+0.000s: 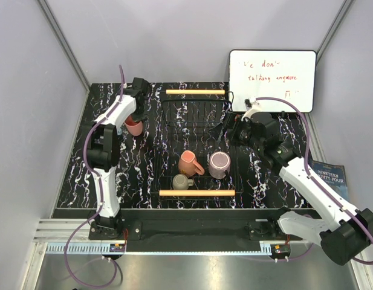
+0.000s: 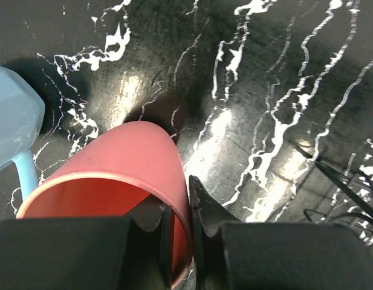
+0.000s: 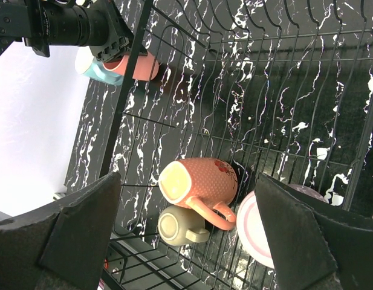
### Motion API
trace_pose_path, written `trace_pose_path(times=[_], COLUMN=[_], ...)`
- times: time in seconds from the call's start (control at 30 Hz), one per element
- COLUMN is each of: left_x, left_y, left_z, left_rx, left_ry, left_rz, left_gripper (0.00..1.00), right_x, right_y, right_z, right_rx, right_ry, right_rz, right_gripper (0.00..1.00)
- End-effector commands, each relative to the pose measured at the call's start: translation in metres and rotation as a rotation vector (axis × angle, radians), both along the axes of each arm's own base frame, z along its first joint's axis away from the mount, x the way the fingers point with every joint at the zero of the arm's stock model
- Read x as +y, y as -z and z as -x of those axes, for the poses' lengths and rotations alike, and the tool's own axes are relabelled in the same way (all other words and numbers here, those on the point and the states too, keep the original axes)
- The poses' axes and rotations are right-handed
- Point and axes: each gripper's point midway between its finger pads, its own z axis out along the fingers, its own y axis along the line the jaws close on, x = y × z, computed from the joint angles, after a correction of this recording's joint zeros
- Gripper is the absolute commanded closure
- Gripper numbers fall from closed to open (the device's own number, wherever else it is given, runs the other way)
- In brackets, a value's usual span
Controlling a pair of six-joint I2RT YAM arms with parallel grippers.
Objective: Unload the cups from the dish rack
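Left gripper [image 2: 187,205]: we see its jaws narrow, pinching the wall of the pink mug [image 2: 113,175] at the rim, one finger [image 2: 204,208] outside and the other inside.
Pink mug: out of the rack, tilted over the black marbled table [image 2: 265,90] to the left of the dish rack [image 1: 197,142]; we cannot tell whether its base touches the table.
Light blue mug [image 2: 11,121]: on the table just beside the pink one, also outside the rack.
Right gripper [image 3: 186,178]: jaws spread wide, holding nothing, hanging above the right part of the rack.
Terracotta mug [image 1: 189,163]: in the rack's near half, on its side, pale base showing.
Mauve mug [image 1: 219,164]: in the rack, just right of the terracotta one, near its handle.
Olive-grey mug [image 1: 182,181]: in the rack, close against the near wooden handle [image 1: 197,193].
Dish rack: mid-table, its far half bare of mugs.
Whiteboard [image 1: 272,78]: propped at the far right, behind the right arm.
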Motion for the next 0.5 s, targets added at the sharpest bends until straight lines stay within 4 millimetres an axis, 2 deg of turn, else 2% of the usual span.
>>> trace_pose_path(times=[0.0,0.23,0.3,0.33,0.43,0.47], left_x=[0.007,0.012,0.012,0.012,0.011,0.011], left_y=[-0.002,0.001,0.0,-0.003,-0.011,-0.015], left_z=[-0.006,-0.001,0.0,0.0,-0.001,-0.002], left_rx=[-0.015,-0.005,-0.005,-0.012,-0.029,-0.038], left_ry=[-0.025,-0.027,-0.028,-0.026,-0.023,-0.021], left_rz=[0.024,0.011,0.012,0.015,0.019,0.021], left_gripper=[1.0,1.0,0.92,0.81,0.68,0.59], right_x=[0.001,0.003,0.003,0.003,0.002,0.001], right_y=[-0.011,-0.005,-0.006,-0.007,-0.005,-0.004], right_z=[-0.005,-0.005,-0.005,-0.005,-0.004,-0.004], right_rx=[-0.037,-0.016,-0.018,-0.021,-0.016,-0.015], right_ry=[0.003,-0.001,-0.002,-0.002,0.001,0.003], right_rz=[0.003,0.003,0.0,-0.002,0.0,0.002], right_gripper=[0.0,0.0,0.0,0.0,0.0,0.0])
